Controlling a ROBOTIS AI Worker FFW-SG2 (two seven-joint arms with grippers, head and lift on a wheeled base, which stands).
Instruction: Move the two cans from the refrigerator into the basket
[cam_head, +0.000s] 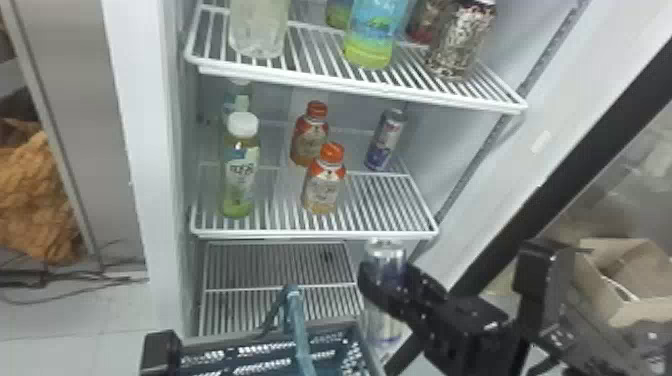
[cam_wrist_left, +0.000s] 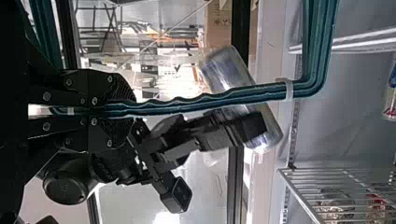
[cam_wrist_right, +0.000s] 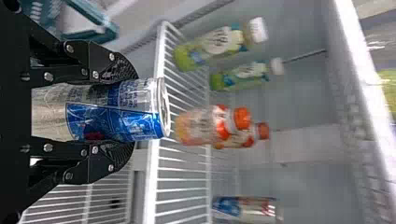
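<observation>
In the head view, the right hand (cam_head: 384, 289) is clenching a silver-and-blue can (cam_head: 385, 254) between its fingers. The can is standing roughly upright beyond the right side of the basket (cam_head: 225, 338), outside it, and its lid end is projecting past the fingertips. In the left wrist view, the left hand (cam_wrist_left: 122, 111) is gripping the basket's teal handle (cam_wrist_left: 196, 105), its fingers closing around it.

The other can (cam_head: 386, 140) is standing at the back right of the refrigerator's middle shelf (cam_head: 380, 200). Two orange-capped bottles (cam_head: 324, 185) are standing one behind the other on that shelf, left of the can, and a white-capped green bottle (cam_head: 241, 172) is standing farther left, with a similar one behind it.

On the upper shelf (cam_head: 310, 50), a clear bottle (cam_head: 260, 27), a blue-and-yellow bottle (cam_head: 375, 35) and a dark speckled container (cam_head: 461, 40) are standing. A cardboard box (cam_head: 635, 310) is sitting to the right, outside the refrigerator.
</observation>
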